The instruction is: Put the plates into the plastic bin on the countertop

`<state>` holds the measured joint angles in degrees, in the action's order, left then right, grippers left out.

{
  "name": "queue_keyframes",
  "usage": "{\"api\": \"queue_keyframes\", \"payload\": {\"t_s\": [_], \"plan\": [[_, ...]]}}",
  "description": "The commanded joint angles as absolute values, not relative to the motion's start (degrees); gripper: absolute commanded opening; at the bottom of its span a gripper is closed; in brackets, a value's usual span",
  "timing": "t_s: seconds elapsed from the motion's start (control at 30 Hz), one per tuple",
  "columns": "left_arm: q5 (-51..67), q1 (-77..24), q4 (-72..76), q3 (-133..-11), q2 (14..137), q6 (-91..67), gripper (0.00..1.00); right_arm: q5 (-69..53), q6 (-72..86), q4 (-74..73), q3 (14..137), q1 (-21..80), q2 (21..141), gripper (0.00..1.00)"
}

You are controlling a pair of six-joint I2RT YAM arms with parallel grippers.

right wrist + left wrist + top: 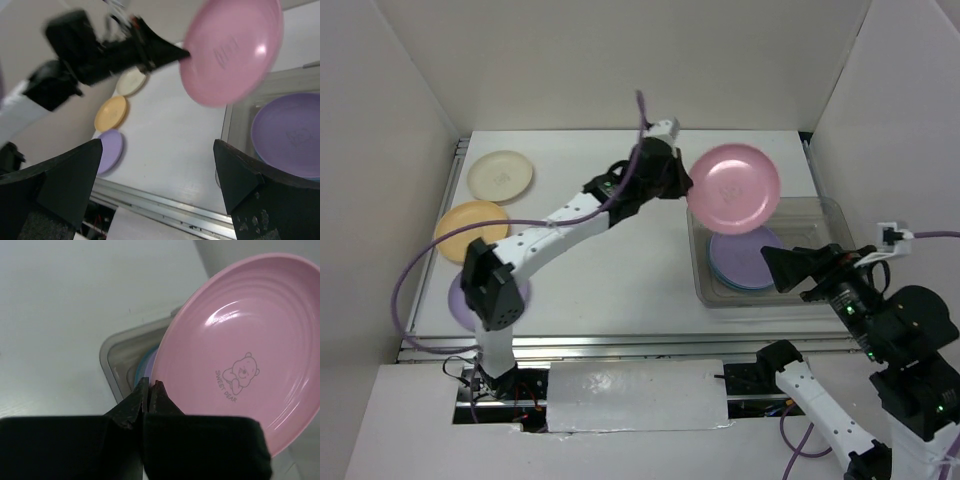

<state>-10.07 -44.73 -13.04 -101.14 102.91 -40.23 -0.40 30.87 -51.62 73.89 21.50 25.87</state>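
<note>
Plain white walls enclose a flat white rectangular worktop (620,270) with a metal rail (620,345) along its near edge. A clear greyish rectangular plastic bin (823,213) stands on the right side of the worktop. Inside it lies a round lavender plastic plate (748,252), stacked on a round blue plastic plate (725,280) of which only a thin edge shows.

The left arm (560,225) reaches across the worktop toward the bin. The left end effector (150,388) has its fingers pressed together on the rim of a round shallow pink plastic plate (734,188), pinching it at the plate's left edge. The pink plate is off the worktop, tilted, and hangs over the bin's far left corner, clear of the plates below. Its inner face carries a small bear figure and the words "SWEET DEAR", legible in the left wrist view.

The right end effector (157,187) has its fingers spread wide and grips nothing. It is positioned at the near side of the bin, facing the bin and the pink plate.

Three further plates lie flat on the left side of the worktop, well apart from the bin:
- a round cream plastic plate (500,175) at the far left;
- a round orange-yellow plastic plate (470,228) just nearer;
- a second round lavender plastic plate (460,298) beside the left arm's base, partly hidden by that arm.
</note>
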Motion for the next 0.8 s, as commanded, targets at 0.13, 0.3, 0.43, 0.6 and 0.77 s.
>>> {"api": "queue_keyframes", "payload": {"t_s": [0.13,0.3,0.43,0.6,0.77], "plan": [[-6.2,-51.0,-24.7,-116.3,123.5,-38.1,0.0,7.9,32.3,-58.4,83.5,22.0,25.7,1.0],[-1.9,-50.2,-26.0,-126.6,131.5,-40.2,0.0,7.5,31.9,-61.5,86.7,22.0,26.4,1.0],[-0.5,-49.6,-25.9,-128.9,134.6,-41.7,0.0,7.6,31.8,-62.4,86.4,22.0,25.5,1.0],[-2.6,-50.2,-27.8,-128.6,134.0,-42.5,0.23,7.8,31.2,-62.6,86.1,22.0,25.1,1.0],[-5.2,-51.9,-27.0,-126.5,130.3,-41.4,0.99,6.6,31.1,-61.5,85.5,22.1,25.3,1.0]]}}
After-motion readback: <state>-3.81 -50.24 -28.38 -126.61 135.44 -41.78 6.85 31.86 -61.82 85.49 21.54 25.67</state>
